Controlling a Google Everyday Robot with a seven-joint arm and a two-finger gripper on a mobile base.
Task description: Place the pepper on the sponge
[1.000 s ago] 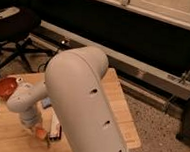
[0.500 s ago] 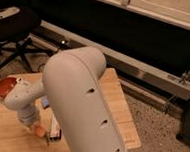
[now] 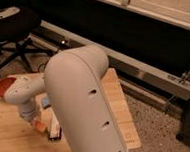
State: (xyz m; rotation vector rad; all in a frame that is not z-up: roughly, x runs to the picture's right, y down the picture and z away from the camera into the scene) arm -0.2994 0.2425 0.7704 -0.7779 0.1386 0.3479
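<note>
My gripper [image 3: 36, 121] hangs low over the left part of the wooden table [image 3: 115, 105], at the end of the white wrist. The slim orange pepper [image 3: 40, 127] sits at its tip, and the gripper is part open around it, just above the wood. A small piece of the light-blue sponge [image 3: 46, 102] shows just behind the gripper, between the wrist and my big white upper arm [image 3: 86, 100]. The arm hides the rest of the sponge.
A round red-orange bowl [image 3: 3, 85] stands at the table's left edge, beside the wrist. A flat white-and-dark bar [image 3: 55, 131] lies just right of the pepper. A black office chair [image 3: 14, 31] stands beyond the table at the left, and a metal rail [image 3: 153, 78] runs along the floor behind.
The wrist and gripper have shifted slightly up and away from the table's front edge, and the pepper has moved with them.
</note>
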